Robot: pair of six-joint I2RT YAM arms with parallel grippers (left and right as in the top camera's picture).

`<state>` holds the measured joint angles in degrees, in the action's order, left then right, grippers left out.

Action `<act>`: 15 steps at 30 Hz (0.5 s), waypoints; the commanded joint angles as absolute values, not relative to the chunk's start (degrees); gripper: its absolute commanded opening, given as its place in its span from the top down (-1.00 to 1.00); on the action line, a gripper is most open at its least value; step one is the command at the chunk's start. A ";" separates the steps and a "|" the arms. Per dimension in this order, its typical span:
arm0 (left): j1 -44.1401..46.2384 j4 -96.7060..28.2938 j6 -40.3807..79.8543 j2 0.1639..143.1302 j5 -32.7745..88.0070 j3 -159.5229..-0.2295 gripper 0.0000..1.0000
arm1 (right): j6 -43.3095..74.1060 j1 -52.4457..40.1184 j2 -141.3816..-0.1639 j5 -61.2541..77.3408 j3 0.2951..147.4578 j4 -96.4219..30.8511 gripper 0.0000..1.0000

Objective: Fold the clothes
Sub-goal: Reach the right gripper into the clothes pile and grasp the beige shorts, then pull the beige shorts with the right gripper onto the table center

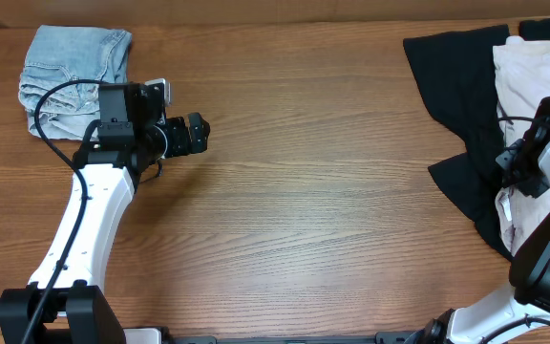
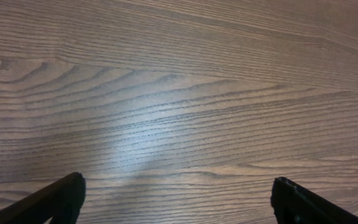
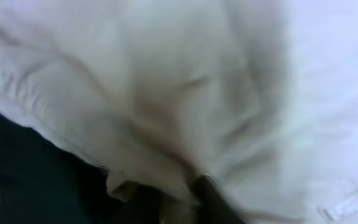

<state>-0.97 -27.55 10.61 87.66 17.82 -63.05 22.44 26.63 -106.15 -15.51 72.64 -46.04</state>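
Three clothes on the counter (image 1: 304,210): folded blue jeans (image 1: 73,76) at 10 o'clock, black cloth (image 1: 461,105) and white cloth (image 1: 533,76) heaped together at 2 to 3 o'clock. Left claw (image 1: 197,134): spread wide, holding nothing, just beside the jeans at their 4 o'clock. Right claw (image 1: 516,170): down on the white cloth at 3 o'clock, pressed close; cannot tell if spread or closed.

1. No legible text, label, brand, number or sign in any view.
2. Nothing readable on jeans (image 1: 70,72) at 10 o'clock, black cloth (image 1: 456,76) and white cloth (image 1: 533,76) at 2 o'clock, or table (image 1: 304,191).
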 commanded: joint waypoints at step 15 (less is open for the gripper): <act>-0.82 -26.55 12.45 85.73 17.41 -69.45 -0.23 | 2.96 23.11 -98.89 11.86 89.12 -63.92 0.92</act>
<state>-0.97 -26.04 11.88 87.66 17.58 -65.10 12.40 26.17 -104.75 -3.97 81.62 -60.23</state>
